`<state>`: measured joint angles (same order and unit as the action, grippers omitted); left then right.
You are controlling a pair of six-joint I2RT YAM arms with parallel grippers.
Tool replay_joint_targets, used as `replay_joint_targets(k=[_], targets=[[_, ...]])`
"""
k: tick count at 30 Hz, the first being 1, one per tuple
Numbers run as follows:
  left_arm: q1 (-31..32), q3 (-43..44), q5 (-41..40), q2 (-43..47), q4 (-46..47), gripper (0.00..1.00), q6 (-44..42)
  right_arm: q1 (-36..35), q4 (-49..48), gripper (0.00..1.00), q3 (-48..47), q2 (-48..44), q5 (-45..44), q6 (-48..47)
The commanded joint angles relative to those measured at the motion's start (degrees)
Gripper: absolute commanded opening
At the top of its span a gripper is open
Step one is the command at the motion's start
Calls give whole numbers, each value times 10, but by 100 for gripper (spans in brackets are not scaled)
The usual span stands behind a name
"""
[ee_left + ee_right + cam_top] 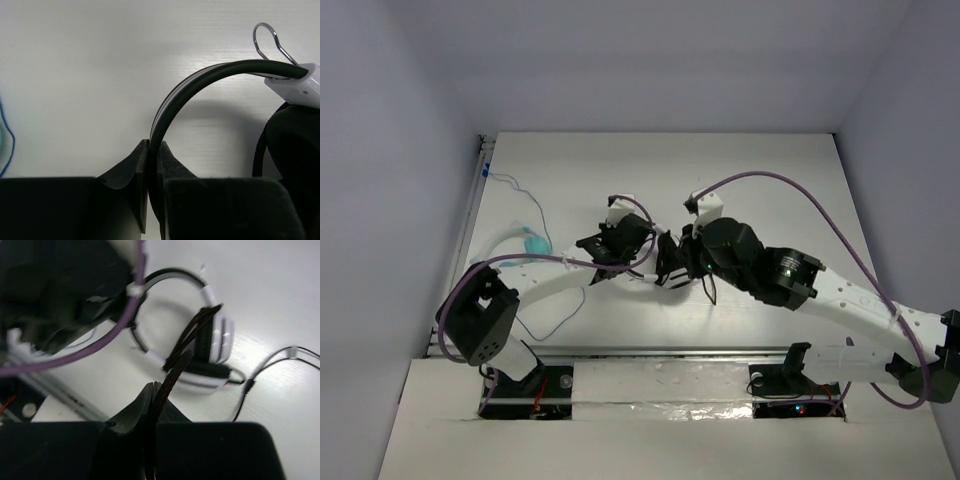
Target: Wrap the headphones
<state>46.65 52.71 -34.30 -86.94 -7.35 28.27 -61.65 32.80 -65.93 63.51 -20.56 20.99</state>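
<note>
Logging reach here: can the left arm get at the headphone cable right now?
Probably not freely: the left gripper is shut on the headband, while the right gripper pinches the cable.

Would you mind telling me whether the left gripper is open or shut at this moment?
Shut: the left gripper clamps the headphones by the headband, fingers pressed against both sides, no gap showing.
</note>
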Motion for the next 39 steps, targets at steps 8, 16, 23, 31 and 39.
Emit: replay_joint_targets(k=[8, 16, 23, 31, 39], targets=[[8, 61, 169, 106, -90, 0, -121, 151, -111, 0, -41, 65, -38, -71], [-6, 78, 322, 147, -105, 0, -171, 211, -147, 0, -58, 114, -11, -60], [-102, 89, 457, 200, -78, 0, -140, 257, -189, 10, -7, 99, 38, -12], [-173, 106, 606, 220, -39, 0, -132, 278, -281, 10, 111, 35, 137, 48], [-193, 150, 731, 203, -7, 0, -105, 278, -349, 18, 156, 65, 252, 48]])
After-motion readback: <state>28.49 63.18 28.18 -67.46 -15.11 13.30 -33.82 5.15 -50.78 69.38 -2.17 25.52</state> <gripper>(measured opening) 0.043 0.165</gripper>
